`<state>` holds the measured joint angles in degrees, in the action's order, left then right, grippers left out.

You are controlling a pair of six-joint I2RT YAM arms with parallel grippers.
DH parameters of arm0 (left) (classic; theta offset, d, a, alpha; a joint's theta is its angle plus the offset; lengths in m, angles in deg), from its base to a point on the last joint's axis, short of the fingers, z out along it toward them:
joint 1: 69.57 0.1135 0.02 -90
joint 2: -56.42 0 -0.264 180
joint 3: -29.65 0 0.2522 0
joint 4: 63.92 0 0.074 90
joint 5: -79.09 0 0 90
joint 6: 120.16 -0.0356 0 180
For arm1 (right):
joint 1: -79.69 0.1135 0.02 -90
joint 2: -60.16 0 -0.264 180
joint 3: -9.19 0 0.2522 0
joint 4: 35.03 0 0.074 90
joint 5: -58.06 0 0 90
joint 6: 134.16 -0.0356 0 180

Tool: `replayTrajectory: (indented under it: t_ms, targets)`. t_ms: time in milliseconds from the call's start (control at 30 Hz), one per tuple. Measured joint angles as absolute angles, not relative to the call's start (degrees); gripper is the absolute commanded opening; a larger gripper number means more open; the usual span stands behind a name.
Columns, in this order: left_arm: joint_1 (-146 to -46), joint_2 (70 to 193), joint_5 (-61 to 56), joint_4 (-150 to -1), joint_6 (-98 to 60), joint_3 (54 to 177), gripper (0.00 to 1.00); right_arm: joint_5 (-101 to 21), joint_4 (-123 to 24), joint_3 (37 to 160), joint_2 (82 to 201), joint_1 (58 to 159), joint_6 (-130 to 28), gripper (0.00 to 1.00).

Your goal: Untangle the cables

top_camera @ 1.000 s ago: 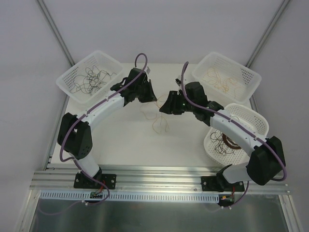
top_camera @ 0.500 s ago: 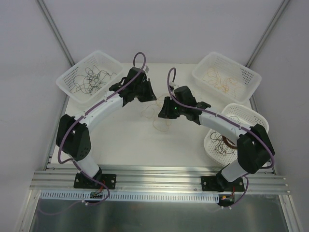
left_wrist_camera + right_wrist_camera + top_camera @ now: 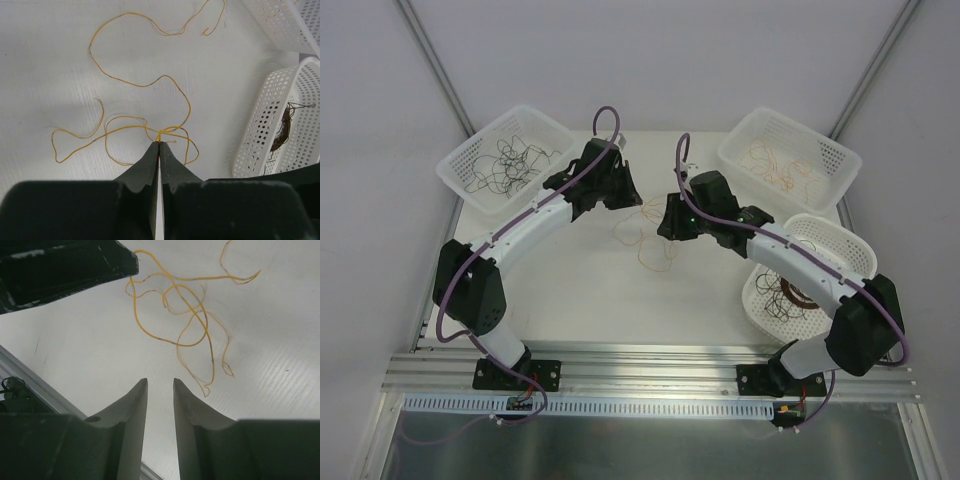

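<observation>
Faintly seen overhead, cables (image 3: 159,133) pinched in L jaws; R jaws apart.

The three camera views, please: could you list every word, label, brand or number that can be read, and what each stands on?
None: no text can be read in any view.
The left gripper and the right gripper are plain black, with no marking.
The white perforated basket and the yellow cables bear no print.
The small wired parts under the arm bases are too small to read.

Yellow cables (image 3: 141,86), white perforated basket (image 3: 256,125)
</observation>
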<state>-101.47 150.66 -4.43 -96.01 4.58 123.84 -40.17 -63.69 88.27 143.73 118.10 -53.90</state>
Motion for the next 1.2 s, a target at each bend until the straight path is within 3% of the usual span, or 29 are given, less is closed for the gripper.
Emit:
replayTrajectory:
  t_ms: [333,700,800,933,1000,1200]
  targets:
    - [-101.5,150.6,-5.2,-96.0,4.5,123.8,0.00,-36.8,-66.7,89.1,140.9,117.5,-49.7,0.37]
    - [-101.5,149.1,-5.2,-96.3,4.1,122.2,0.00,-37.4,-64.3,87.7,145.8,114.9,-47.8,0.37]
    - [-101.5,148.8,-5.1,-96.3,4.1,122.2,0.00,-38.0,-63.1,87.7,147.9,114.7,-47.7,0.30]
    - [-101.5,148.0,-5.0,-96.4,4.1,121.7,0.00,-38.8,-61.3,87.6,150.2,114.6,-47.9,0.08]
    - [-101.5,147.2,-4.7,-96.5,3.9,121.2,0.00,-39.0,-60.7,87.1,150.3,114.3,-48.1,0.02]
    - [-101.5,144.0,1.1,-96.5,0.9,118.9,0.00,-39.7,-59.4,85.3,150.3,109.3,-49.1,0.01]
